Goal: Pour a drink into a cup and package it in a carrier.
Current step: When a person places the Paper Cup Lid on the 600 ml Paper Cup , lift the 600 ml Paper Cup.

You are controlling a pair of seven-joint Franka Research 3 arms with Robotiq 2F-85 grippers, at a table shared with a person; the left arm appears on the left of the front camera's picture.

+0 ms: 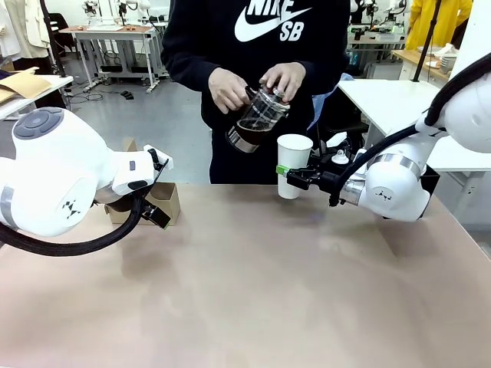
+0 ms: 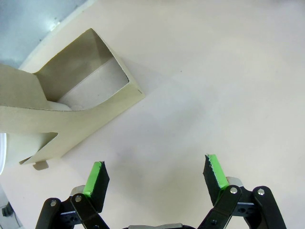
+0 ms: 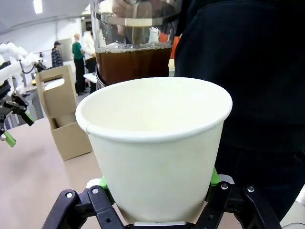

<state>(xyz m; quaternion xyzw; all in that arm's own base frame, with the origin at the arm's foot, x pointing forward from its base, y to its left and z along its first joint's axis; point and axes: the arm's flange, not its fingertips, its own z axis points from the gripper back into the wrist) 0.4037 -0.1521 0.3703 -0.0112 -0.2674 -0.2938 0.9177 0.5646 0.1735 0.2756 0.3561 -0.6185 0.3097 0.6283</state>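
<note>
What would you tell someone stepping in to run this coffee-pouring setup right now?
Left gripper: jaws open and empty, over the table beside the carrier.
Right gripper: jaws shut on the white cup, held out toward the person.
The person's hands hold the jar of dark drink, tilted close to the cup.
Done: cup gripped and presented; it looks empty inside.
Left: pour the drink, then set the cup in the carrier.
</note>
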